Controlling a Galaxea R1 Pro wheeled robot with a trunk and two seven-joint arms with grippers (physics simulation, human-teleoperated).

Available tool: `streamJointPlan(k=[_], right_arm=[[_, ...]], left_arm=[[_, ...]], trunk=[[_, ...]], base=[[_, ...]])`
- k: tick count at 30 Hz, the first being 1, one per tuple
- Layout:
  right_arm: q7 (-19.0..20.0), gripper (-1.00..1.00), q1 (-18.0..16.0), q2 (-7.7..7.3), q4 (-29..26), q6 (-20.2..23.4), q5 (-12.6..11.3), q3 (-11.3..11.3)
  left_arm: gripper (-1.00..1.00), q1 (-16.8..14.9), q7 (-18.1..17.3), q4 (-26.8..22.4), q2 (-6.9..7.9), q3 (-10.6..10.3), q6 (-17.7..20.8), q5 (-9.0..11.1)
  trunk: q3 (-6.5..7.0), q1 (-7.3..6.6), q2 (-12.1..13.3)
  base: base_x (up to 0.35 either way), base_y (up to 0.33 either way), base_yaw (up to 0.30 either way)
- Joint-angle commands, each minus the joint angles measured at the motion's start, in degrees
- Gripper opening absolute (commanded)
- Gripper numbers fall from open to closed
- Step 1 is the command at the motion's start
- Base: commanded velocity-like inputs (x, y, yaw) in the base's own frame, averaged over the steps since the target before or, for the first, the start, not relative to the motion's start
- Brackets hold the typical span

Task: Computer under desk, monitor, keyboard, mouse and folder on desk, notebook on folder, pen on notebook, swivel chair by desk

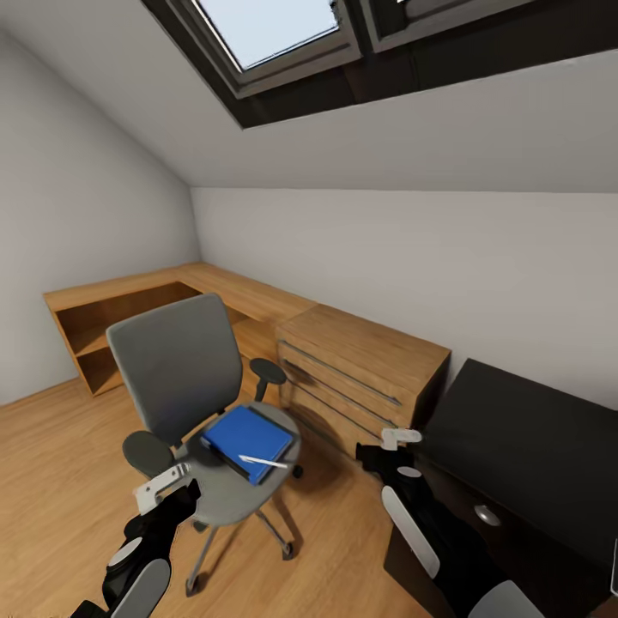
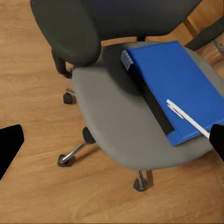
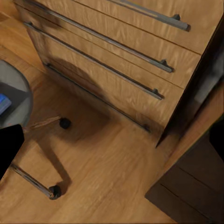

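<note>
The swivel chair (image 1: pixel 180 369) stands on the wood floor left of centre, its grey seat (image 2: pixel 112 116) turned toward me. On the seat lies the blue folder (image 1: pixel 247 439) with its dark spine edge (image 2: pixel 151 100), and the white pen (image 1: pixel 262 462) rests across its near corner. My left gripper (image 1: pixel 167 491) hangs open above the seat's near edge, touching nothing; its black fingertips (image 2: pixel 9 151) sit far apart. The right gripper (image 1: pixel 390 446) is open and empty beside the black desk (image 1: pixel 524 446). Computer, monitor, keyboard, mouse and notebook are out of view.
A light-wood chest of drawers (image 1: pixel 360 365) with long metal handles (image 3: pixel 121 51) stands between chair and desk. A low wooden shelf unit (image 1: pixel 129 313) runs along the left wall and corner. The chair's chrome legs and casters (image 3: pixel 55 191) spread over the floor. The sloped ceiling has a skylight (image 1: pixel 266 30).
</note>
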Motion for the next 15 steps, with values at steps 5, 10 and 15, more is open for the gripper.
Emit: streamJointPlan(k=[5,10,15], right_arm=[[-0.6,1.0,-0.1,-0.03,-0.1,0.1,-0.5,0.4],[-0.6,1.0,-0.1,-0.02,-0.1,0.1,-0.5,0.5],[-0.6,1.0,-0.1,0.01,-0.1,0.1,-0.6,1.1]], left_arm=[[1.0,-0.1,0.4,-0.1,0.05,-0.5,0.2,0.1],[1.0,-0.1,0.3,-0.1,0.05,-1.2,0.3,0.2],[1.0,-0.1,0.3,-0.1,0.12,-1.2,0.4,0.1]], trunk=[[-0.19,0.03,0.0],[-0.33,0.03,0.0],[-0.47,0.03,0.0]], base=[[0.295,0.099,0.28],[0.314,0.086,0.28],[0.305,0.022,0.274]])
